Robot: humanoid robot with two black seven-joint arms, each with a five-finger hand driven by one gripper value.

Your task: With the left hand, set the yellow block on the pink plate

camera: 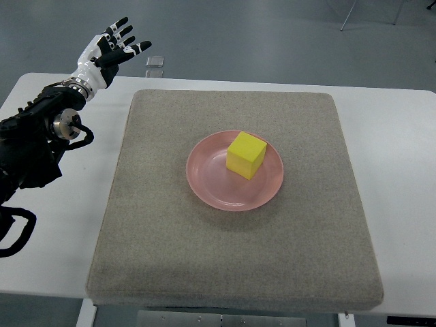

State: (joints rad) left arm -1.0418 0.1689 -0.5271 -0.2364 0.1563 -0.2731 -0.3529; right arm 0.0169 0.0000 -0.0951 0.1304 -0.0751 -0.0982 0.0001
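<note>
One yellow block (246, 154) sits on pink plate (235, 171); left robot hand (112, 46) hangs spread, well apart.

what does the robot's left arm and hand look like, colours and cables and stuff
The left arm is bulky and black, with a round silver metal fitting near the wrist and black cables looping off it, one beside the fitting and one lower at the picture's edge. A silver ring joins it to the left hand, which has white shell segments over black fingers. The right arm is not in view.
</note>
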